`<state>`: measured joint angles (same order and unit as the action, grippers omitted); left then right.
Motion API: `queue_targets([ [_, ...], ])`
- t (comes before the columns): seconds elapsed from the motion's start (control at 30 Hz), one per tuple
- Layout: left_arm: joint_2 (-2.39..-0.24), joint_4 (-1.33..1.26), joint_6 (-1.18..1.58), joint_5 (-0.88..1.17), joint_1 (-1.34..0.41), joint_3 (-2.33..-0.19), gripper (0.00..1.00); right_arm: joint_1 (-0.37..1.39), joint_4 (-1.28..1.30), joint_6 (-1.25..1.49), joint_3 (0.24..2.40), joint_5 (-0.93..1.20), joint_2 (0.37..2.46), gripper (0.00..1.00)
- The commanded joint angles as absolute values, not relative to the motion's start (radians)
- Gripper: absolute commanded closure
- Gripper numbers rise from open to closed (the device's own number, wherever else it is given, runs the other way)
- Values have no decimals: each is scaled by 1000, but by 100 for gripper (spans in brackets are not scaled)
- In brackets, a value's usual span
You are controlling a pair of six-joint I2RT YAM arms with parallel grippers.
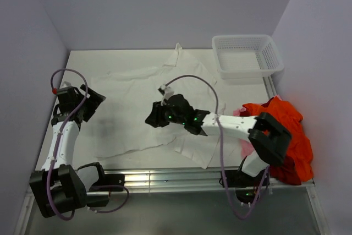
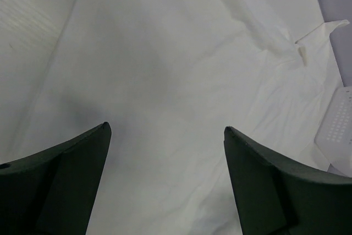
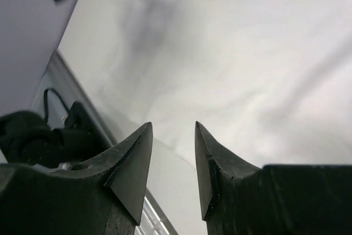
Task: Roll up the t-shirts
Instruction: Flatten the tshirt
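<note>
Nearest the overhead camera, the two arm bases sit at the near edge of the table [image 1: 242,89]. From there the left gripper [image 1: 91,100] hangs over the left side of the white t-shirt [image 1: 137,97], which lies spread flat across the middle of the table. The right gripper [image 1: 153,116] is well above the shirt's near middle part. The orange-red t-shirts [image 1: 289,130] are heaped at the right edge, behind the right arm, and a white mesh basket [image 1: 272,59] stands at the far right corner. In the left wrist view, the left gripper [image 2: 166,127] has its jaws wide apart with nothing between them, only creased white cloth below. In the right wrist view, the right gripper [image 3: 173,125] shows a narrow gap between its jaws. They seem to grip nothing, though the shirt's near edge lies well below the tips.
</note>
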<state>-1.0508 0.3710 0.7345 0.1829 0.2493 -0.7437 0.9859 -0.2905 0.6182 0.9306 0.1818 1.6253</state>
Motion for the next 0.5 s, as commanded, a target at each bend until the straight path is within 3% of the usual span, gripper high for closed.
queue_targets([
  [0.0,-1078,232,839,200,213,-669,11,956,-112,646,839,-17,1459,56],
  [0.27,-1314,81,917,137,115,-641,12,788,150,732,603,-232,1099,65],
  [0.47,-1463,75,887,61,106,-715,12,580,182,710,569,-219,1109,93],
])
